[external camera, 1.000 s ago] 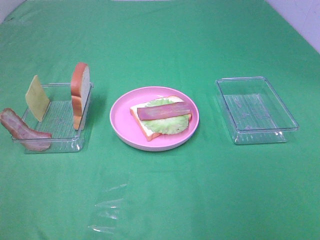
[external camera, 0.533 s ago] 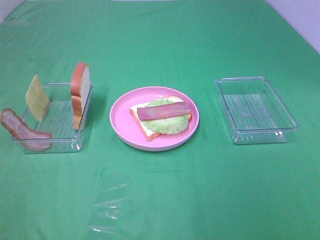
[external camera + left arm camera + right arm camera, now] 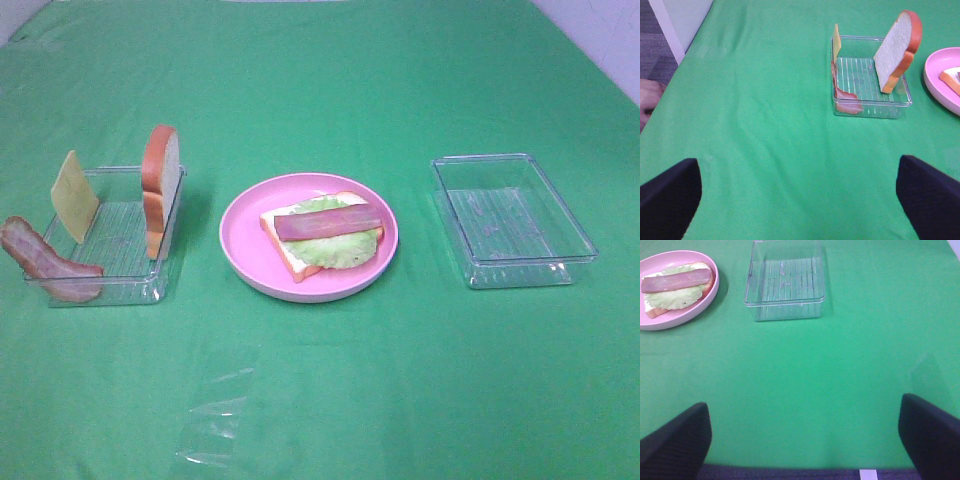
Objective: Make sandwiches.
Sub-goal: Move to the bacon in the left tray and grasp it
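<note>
Centrally on the green worktop, a pink plate holds the half-built sandwich: bread slice, lettuce, bacon strip on top. Left of it, a clear tray carries an upright second slice, a cheese square and more bacon. Left fingers and right fingers both stand wide open.

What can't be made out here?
- Bottom bread slice: exterior high, mostly covered by lettuce and bacon strip.
- Pink plate: left wrist, cut off by frame edge.
- Cheese: left wrist, edge-on, face unseen.
- Shiny patch on cloth: exterior high, too faint to identify.
</note>
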Robot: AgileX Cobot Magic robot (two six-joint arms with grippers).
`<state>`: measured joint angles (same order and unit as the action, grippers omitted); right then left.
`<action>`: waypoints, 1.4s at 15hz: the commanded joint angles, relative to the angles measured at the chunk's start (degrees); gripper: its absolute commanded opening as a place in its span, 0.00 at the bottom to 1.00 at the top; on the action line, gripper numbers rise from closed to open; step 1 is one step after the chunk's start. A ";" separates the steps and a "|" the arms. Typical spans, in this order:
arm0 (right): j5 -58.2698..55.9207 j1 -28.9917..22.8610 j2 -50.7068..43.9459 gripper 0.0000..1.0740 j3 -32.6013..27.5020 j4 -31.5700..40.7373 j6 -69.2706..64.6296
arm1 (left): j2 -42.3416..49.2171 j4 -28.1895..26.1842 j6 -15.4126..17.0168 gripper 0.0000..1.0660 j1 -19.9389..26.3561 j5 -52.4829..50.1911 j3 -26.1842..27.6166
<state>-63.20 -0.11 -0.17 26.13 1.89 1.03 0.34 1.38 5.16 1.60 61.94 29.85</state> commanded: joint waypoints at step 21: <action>0.29 0.06 -1.95 0.90 -0.23 0.17 0.86 | -0.52 0.00 0.00 0.93 -0.23 -0.29 0.00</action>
<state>-63.20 -0.11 -0.17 26.13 1.89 1.03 -0.23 1.38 5.16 1.60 61.94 29.85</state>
